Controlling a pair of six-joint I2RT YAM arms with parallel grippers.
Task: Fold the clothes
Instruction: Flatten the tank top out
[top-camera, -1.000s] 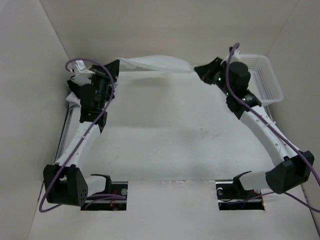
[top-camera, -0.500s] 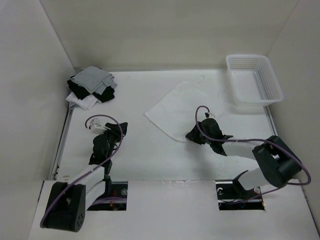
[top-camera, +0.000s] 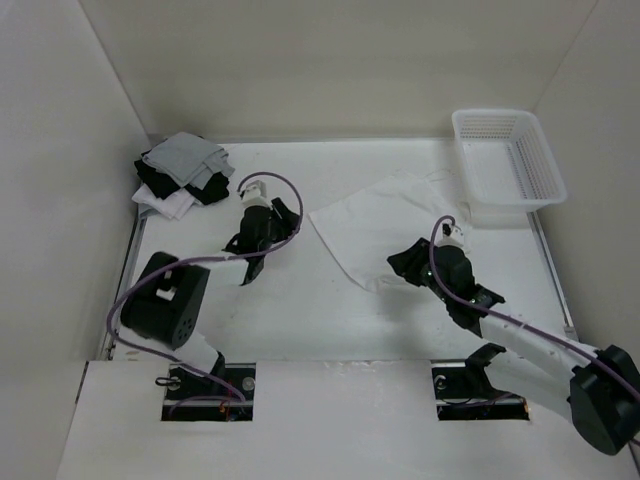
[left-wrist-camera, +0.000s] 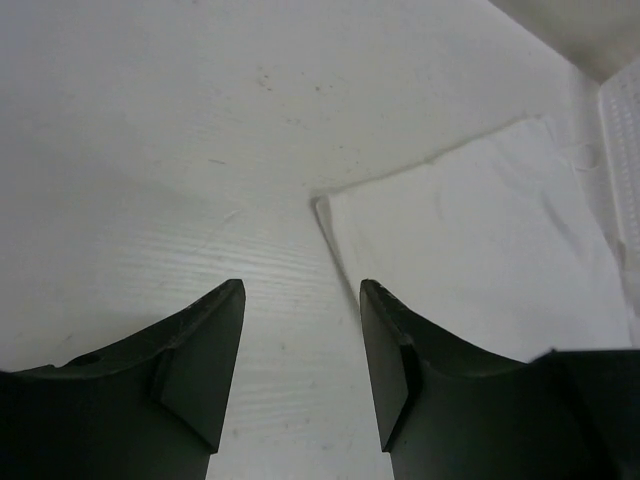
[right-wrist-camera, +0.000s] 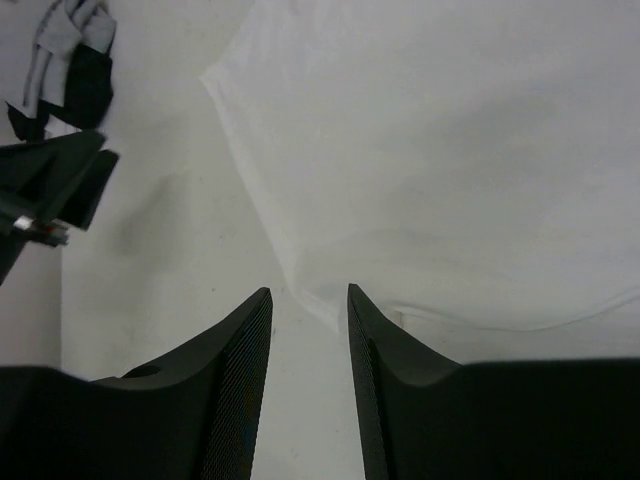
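A stack of clothes (top-camera: 182, 170) is sitting at the far left corner of the desk (top-camera: 300, 310), out of the way. The left hand (top-camera: 268, 230) is hanging open and empty just beside the left corner of the white garment (top-camera: 385, 215). The garment is lying flat mid-desk, probably spread out for folding. The right hand (top-camera: 400, 265), fingers apart and gripping nothing, is hovering at the garment's near corner. A basket (top-camera: 510, 120) is standing far right. The wrist views are showing the empty gaps between the fingers, while only the overhead view is showing the garment's whole outline.
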